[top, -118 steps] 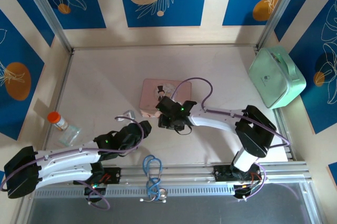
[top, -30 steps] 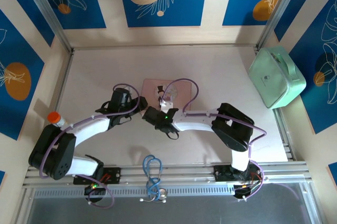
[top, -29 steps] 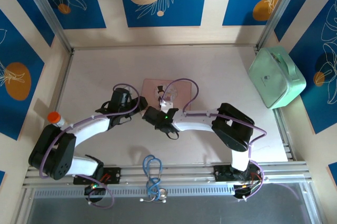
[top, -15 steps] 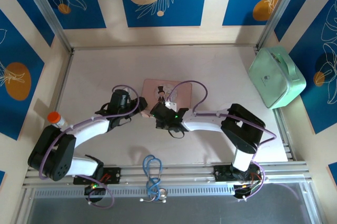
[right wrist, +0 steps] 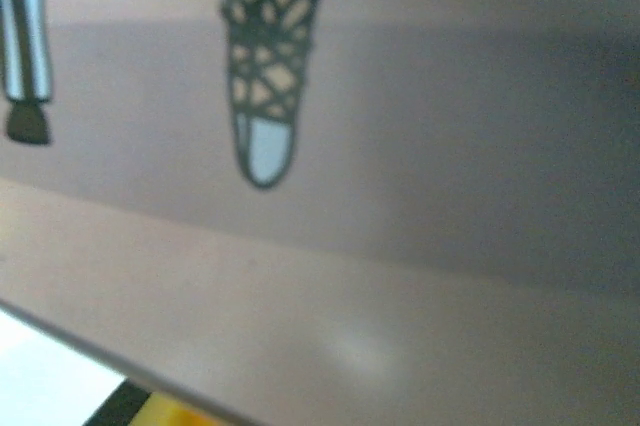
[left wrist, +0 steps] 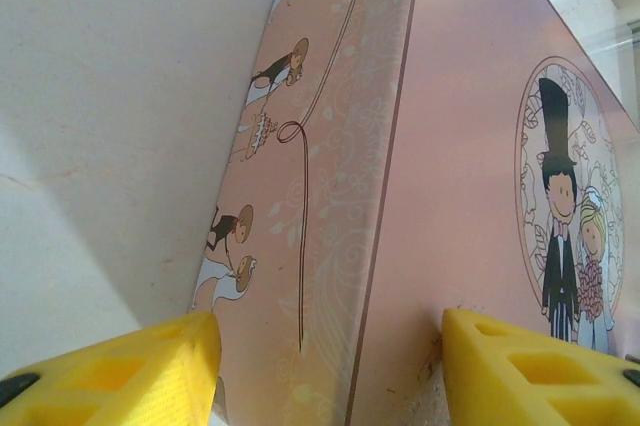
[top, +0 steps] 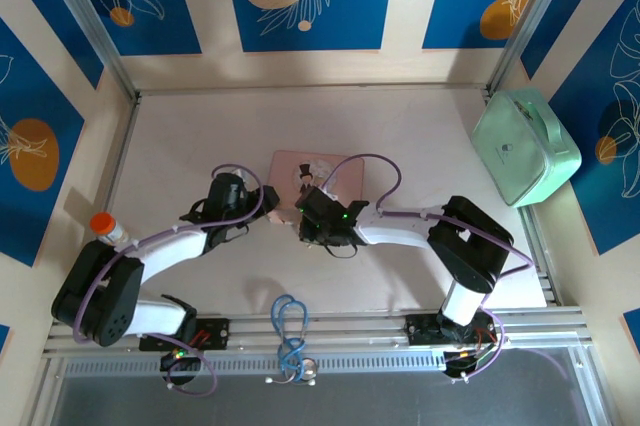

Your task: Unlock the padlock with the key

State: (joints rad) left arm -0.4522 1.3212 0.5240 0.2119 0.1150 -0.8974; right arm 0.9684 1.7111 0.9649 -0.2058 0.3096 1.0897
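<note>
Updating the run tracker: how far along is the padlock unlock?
Done: nothing visible; both arms are only at the pink tin. In hand: left claw open, yellow fingers straddling the tin's edge; right claw close over its lid, jaws unclear. Remaining: key into padlock, then the turn; I can't tell either item's state.

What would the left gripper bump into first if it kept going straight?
Most likely the pink tin: the left gripper has its open yellow fingers on either side of the tin's edge, very close.
</note>
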